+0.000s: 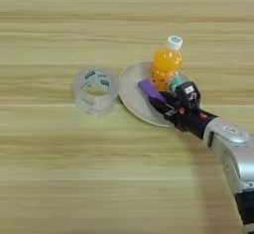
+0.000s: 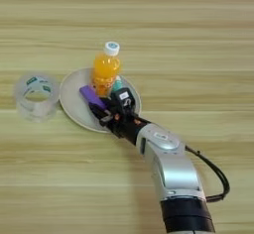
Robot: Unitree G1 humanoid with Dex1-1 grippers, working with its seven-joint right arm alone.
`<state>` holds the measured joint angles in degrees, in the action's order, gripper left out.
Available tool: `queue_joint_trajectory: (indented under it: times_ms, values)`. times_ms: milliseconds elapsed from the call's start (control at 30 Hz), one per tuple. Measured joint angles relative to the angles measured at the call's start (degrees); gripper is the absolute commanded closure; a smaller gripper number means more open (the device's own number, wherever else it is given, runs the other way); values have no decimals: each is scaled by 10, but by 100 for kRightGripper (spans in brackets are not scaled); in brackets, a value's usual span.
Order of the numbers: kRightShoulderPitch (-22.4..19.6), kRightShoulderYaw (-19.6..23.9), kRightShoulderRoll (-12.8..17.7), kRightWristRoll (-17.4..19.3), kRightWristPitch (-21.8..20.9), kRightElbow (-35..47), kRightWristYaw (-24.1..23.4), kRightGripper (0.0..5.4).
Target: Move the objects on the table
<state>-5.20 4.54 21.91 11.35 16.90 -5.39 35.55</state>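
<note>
A small clear bottle of orange drink (image 1: 166, 63) with a white cap stands upright at the far side of a round beige plate (image 1: 130, 91) on the light-brown table (image 1: 59, 168). A purple oblong stick (image 1: 150, 89) lies slanted over the plate just in front of the bottle. Its right end sits between the black fingers of my right gripper (image 2: 102, 109), which reaches in from the lower right and is shut on it. A teal-and-white tube (image 2: 117, 84) peeks out between the bottle and the gripper, mostly hidden.
A clear, wide ring-shaped roll (image 1: 95, 90) with teal-and-white marks stands just left of the plate. My silver forearm (image 2: 168, 163) crosses the lower right of the table, with a black cable (image 2: 218, 176) looping beside it.
</note>
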Motion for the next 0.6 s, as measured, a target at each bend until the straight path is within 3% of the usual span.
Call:
queue_joint_trajectory:
  times_ms: [600]
  values:
    - [-2,-10,4,-5,1,1,10,398]
